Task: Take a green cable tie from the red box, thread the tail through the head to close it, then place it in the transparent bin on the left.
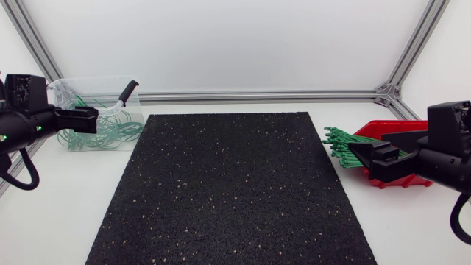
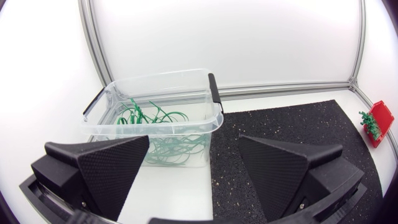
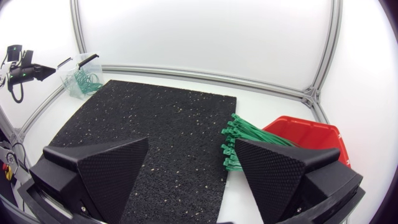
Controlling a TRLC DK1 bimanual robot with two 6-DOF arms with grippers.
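I see the green cable ties (image 3: 244,138) bundled in the red box (image 3: 308,134), at the right of the white surface (image 1: 412,221). Their ends stick out over its rim toward the black mat (image 1: 232,191). My right pincer (image 3: 191,149) is released, with nothing between its fingers and the bundle just ahead of it. Across the mat, the transparent bin (image 2: 155,76) holds a tangle of looped green ties (image 2: 165,127). My left pincer (image 2: 194,146) hangs just beside that bin, likewise released and empty, with the bin's near wall ahead of it.
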